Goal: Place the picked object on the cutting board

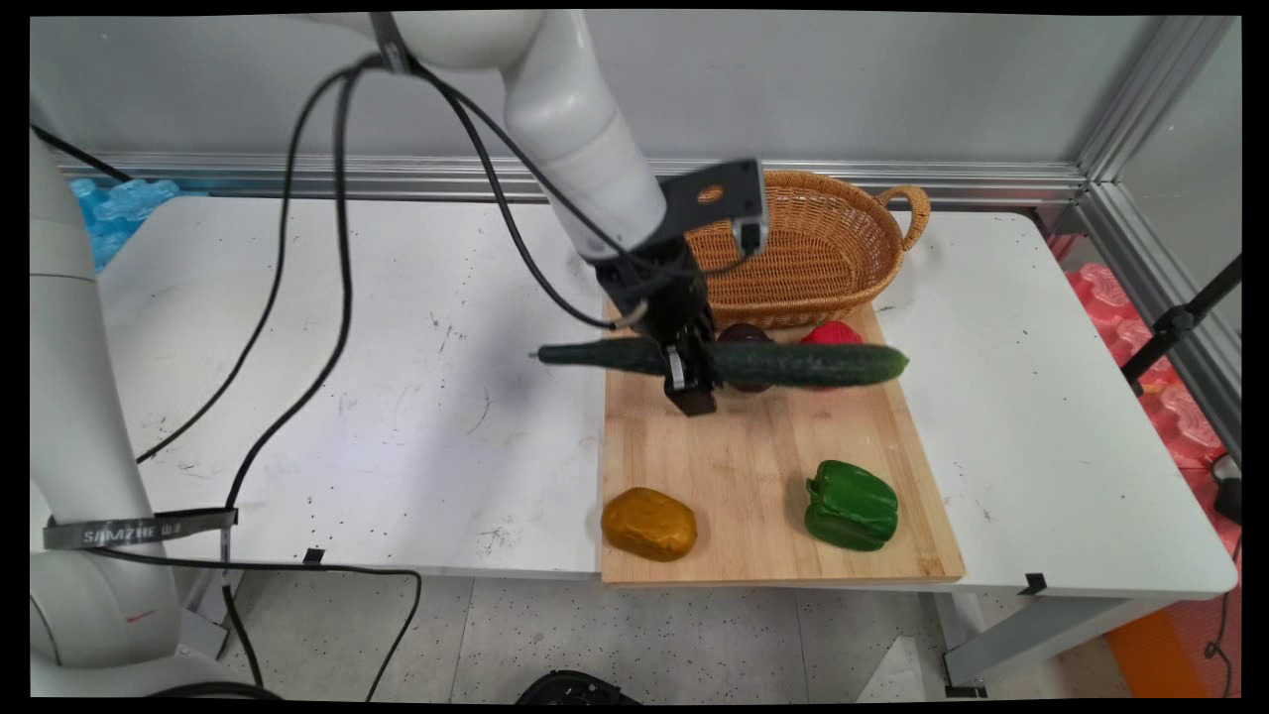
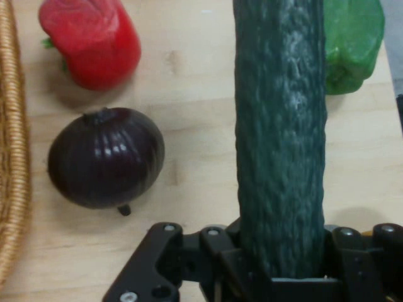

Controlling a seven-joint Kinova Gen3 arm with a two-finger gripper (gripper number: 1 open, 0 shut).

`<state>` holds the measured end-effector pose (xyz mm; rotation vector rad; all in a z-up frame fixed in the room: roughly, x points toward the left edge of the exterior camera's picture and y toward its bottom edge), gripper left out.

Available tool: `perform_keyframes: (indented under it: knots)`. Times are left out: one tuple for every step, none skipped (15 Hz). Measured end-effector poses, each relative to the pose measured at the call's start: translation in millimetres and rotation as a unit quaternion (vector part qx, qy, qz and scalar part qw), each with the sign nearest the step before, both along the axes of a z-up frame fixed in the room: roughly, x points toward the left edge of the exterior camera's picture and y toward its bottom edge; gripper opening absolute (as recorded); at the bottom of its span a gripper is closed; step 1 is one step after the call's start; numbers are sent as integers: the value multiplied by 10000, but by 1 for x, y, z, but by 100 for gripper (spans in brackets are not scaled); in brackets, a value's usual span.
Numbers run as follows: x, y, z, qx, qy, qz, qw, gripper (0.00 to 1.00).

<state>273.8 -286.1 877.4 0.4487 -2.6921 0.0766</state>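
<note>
Claw [image 1: 689, 382] clamped on cucumber [image 1: 793, 364], red onion [image 2: 106, 157] half hidden behind it

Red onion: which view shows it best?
The hand view: the red onion lies whole and unobstructed on the cutting board, beside the red pepper. In the main view only its top shows behind the cucumber held in the hand.

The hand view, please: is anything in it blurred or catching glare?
Hand view: the long dark green cucumber is sharp; the round purple onion shows small glossy highlights and casts a soft shadow on the wooden cutting board. Main view: the cucumber is slightly blurred by motion.
</note>
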Motion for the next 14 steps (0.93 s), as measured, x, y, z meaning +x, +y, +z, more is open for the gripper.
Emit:
perform_keyframes:
  knots:
    - [-4, 0, -8, 11, -16, 10, 10000, 0]
    - [-8, -1, -17, 21, -34, 22, 10000, 0]
    - [-11, -1, -23, 26, -46, 35, 10000, 0]
    - [-13, -2, -27, 30, -55, 43, 10000, 0]
    - [-17, -3, -34, 36, -68, 54, 10000, 0]
    - [-21, -4, -41, 42, -82, 66, 9999, 0]
    - [-25, -6, -48, 47, -98, 78, 9999, 0]
    - [-29, -8, -54, 50, -116, 83, 9999, 0]
    - [-31, -9, -57, 52, -126, 80, 9999, 0]
    - [-34, -10, -63, 58, -142, 74, 9999, 0]
    - [-37, -12, -69, 62, -160, 60, 9998, 0]
    - [-40, -14, -74, 66, -177, 45, 9998, 0]
    - [-43, -15, -78, 68, -193, 34, 9998, 0]
    - [-44, -16, -80, 66, -203, 26, 9998, 0]
